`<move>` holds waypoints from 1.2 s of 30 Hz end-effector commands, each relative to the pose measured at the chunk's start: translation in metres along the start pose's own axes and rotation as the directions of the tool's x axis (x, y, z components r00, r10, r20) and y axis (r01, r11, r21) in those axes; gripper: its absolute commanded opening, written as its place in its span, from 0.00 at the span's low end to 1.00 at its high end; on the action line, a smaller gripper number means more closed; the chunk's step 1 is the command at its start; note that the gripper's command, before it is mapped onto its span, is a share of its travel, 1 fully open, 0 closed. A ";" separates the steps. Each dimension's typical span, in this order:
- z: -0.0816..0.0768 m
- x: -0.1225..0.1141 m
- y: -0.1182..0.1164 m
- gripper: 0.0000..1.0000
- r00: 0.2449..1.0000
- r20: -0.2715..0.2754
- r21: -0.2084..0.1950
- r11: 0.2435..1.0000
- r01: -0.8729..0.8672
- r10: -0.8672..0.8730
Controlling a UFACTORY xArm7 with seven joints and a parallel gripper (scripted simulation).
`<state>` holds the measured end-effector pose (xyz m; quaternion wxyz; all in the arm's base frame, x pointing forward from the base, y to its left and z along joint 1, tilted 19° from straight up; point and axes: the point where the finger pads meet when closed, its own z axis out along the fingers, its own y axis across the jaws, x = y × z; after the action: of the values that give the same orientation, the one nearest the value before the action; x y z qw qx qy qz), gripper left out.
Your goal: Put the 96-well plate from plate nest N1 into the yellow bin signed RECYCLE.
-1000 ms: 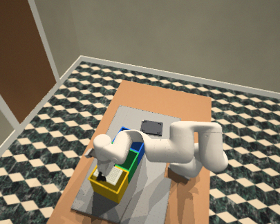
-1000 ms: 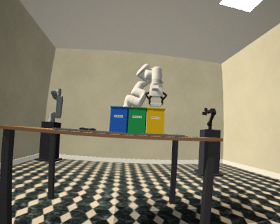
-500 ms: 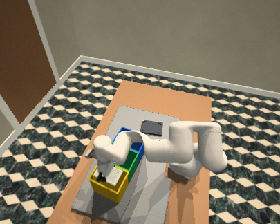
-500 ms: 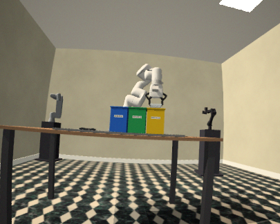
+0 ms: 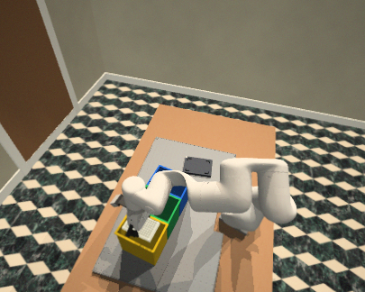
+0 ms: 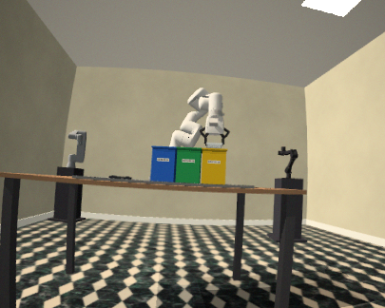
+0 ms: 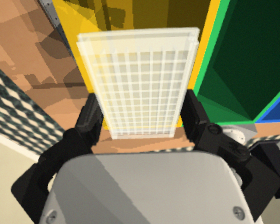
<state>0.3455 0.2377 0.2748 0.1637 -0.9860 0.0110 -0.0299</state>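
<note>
Plate: translucent, milky plastic look, gridded face. Yellow bin: smooth, matt walls (green and blue alike). Worktop: matt, wood-toned. Mat: grey, dull. Arm: smooth white shell.

A lab-style test room — bare beige walls, checkered floor, 1 wooden tabletop carrying 3 signed sorting bins and a plate nest.

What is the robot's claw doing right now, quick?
Gripper: shut on the 96-well plate, held over the yellow bin.
</note>
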 end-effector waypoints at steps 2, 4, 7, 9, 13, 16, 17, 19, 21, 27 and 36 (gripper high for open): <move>0.000 0.001 0.000 0.00 1.000 -0.004 0.002 1.000 0.000 0.000; 0.000 0.001 0.000 0.00 1.000 -0.004 0.002 1.000 0.000 0.000; 0.000 0.001 0.000 0.00 1.000 -0.004 0.002 1.000 0.000 0.000; 0.000 0.001 0.000 0.00 1.000 -0.004 0.002 1.000 0.000 0.000; 0.001 0.001 0.000 0.00 1.000 -0.004 0.002 1.000 0.000 0.000; 0.002 0.001 0.000 0.00 1.000 -0.004 0.002 1.000 0.000 0.000; 0.002 0.001 0.000 0.00 1.000 -0.004 0.002 1.000 0.000 0.000; 0.002 0.001 0.000 0.00 1.000 -0.004 0.002 1.000 0.000 0.000; 0.002 0.001 0.000 0.00 1.000 -0.004 0.002 1.000 0.000 0.000; 0.003 0.001 0.000 0.00 1.000 -0.004 0.002 1.000 0.000 0.000; 0.005 0.001 0.000 0.00 1.000 -0.004 0.002 1.000 0.000 0.000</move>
<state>0.3458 0.2393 0.2698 0.1637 -0.9860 0.0110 -0.0299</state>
